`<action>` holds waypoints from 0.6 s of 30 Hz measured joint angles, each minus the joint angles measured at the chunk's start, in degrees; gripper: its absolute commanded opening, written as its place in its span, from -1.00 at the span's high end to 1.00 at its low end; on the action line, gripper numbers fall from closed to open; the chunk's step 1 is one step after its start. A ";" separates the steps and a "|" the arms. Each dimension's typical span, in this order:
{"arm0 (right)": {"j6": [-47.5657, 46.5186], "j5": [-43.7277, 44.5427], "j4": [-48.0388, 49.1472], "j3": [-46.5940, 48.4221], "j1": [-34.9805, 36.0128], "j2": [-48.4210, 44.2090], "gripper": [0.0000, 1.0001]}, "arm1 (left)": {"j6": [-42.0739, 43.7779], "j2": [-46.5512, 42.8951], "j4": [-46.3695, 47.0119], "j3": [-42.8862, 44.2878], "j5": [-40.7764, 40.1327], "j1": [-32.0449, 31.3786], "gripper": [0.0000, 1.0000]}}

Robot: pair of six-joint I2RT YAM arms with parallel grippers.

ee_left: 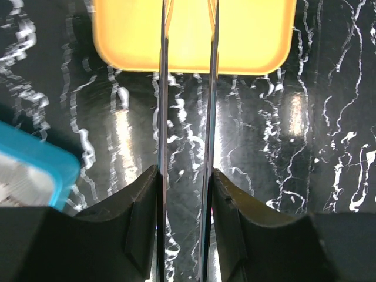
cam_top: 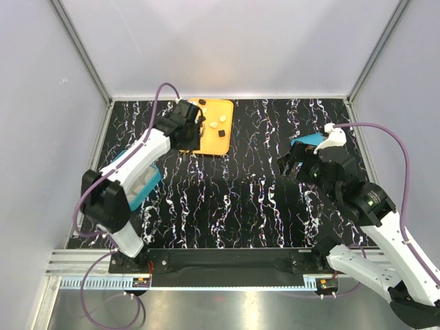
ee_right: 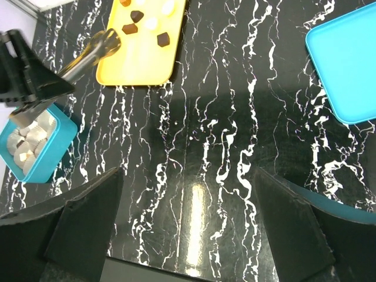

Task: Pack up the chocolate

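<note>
L gripper (ee_left: 185, 176) is clamping tongs (ee_right: 88, 56), blades slightly apart. Tips are reaching over tray (ee_right: 141, 64), prob. lining up on a pc; can't tell if anything is in tips. Chocs (ee_right: 163, 39) are lying loose on tray. Box (ee_right: 56, 154) is sitting beside it, contents unclear. R gripper (ee_right: 188, 170) is hovering spread wide, empty, near lid (ee_right: 352, 64), apparently standing by for closing.

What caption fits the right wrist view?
Metal tongs poised at flat orange tray of chocolate pieces; teal compartmented box nearby.
</note>
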 measured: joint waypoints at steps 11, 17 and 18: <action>-1.38 -0.28 -0.17 -0.46 0.02 -1.46 -0.99 | 0.24 12.85 4.57 7.28 1.66 -3.45 0.08; -2.25 -0.72 0.72 -0.96 0.02 -2.73 -1.00 | 0.66 17.49 6.56 8.15 0.79 -3.58 0.04; -2.36 -0.72 0.98 -1.11 0.02 -2.99 -0.99 | 0.83 18.01 6.86 8.15 0.70 -3.63 0.04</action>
